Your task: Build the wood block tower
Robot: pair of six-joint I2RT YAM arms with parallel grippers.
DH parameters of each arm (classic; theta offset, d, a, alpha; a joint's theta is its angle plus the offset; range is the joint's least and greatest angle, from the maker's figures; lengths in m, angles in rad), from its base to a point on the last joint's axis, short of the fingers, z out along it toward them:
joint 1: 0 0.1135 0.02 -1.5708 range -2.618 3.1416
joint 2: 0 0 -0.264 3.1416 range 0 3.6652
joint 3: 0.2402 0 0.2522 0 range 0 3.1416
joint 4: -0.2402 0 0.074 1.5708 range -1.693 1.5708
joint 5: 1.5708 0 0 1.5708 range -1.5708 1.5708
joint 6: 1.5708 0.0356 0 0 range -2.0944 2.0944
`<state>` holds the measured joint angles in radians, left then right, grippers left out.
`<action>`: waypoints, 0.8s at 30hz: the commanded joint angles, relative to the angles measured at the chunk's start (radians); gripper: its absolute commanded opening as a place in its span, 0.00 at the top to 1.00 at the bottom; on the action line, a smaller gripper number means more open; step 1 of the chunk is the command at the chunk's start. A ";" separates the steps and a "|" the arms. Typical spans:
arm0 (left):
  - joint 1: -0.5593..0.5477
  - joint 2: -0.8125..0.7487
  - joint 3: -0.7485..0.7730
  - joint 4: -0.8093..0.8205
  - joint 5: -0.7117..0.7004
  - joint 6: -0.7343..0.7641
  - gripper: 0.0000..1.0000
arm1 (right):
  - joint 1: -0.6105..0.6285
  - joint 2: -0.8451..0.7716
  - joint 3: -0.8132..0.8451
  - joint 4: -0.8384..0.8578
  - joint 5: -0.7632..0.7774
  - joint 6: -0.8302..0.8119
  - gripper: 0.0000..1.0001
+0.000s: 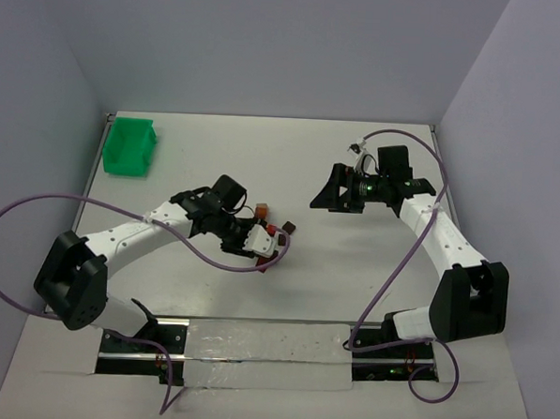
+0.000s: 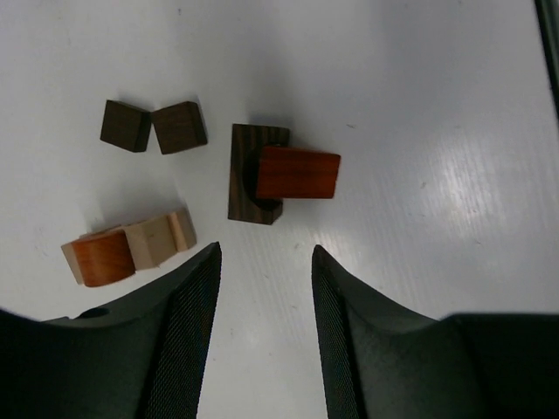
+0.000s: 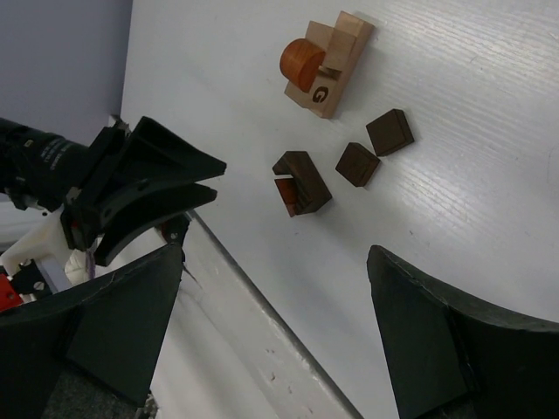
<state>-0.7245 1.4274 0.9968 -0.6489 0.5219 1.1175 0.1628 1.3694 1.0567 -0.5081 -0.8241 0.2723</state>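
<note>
I have the left pincer (image 2: pixel 265 255) low over the table (image 2: pixel 437 131), its jaws apart with only bare table between them; it grips nothing. The right pincer (image 3: pixel 275 253) hangs well off to the right with its jaws spread wide, also holding nothing.

No tower stands yet. The blocks lie loose in a small cluster just ahead of the left pincer. Nearest is a dark slab (image 2: pixel 247 179) with a red-brown block (image 2: pixel 297 173) lying on it and overhanging one side. Beyond and to the left sit two small dark blocks (image 2: pixel 125 125), corners nearly touching. Close beside the left finger is a tan block (image 2: pixel 160 238) with a round red-brown piece (image 2: pixel 100 257) against it. The green tray (image 1: pixel 130 146) is far away in the back corner and plays no part.

What matters for my next move is this: the slab lies almost straight ahead of the gap, its long side running in line with my reach, so the jaws would close across its narrow width. The red-brown block lies crosswise, its length along the closing line, which I judge a tighter fit. The left arm is plainly the nearer one, so I would use it.
</note>
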 commanded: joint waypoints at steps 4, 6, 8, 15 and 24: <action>-0.016 0.144 0.117 0.046 -0.010 0.056 0.47 | -0.017 -0.043 -0.007 0.041 -0.044 -0.002 0.07; -0.018 0.169 0.121 0.042 -0.022 0.068 0.45 | -0.019 -0.044 -0.004 0.030 -0.046 -0.011 0.07; -0.018 0.191 0.120 0.041 -0.023 0.075 0.42 | -0.020 -0.044 -0.003 0.023 -0.053 -0.015 0.07; -0.018 0.251 0.132 0.042 -0.037 0.111 0.39 | -0.023 -0.038 -0.001 0.020 -0.067 -0.018 0.07; -0.019 0.316 0.142 0.077 -0.051 0.118 0.38 | -0.026 -0.030 0.000 0.010 -0.077 -0.027 0.07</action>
<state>-0.7381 1.7242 1.0963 -0.6149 0.4558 1.2074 0.1463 1.3636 1.0523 -0.5009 -0.8674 0.2634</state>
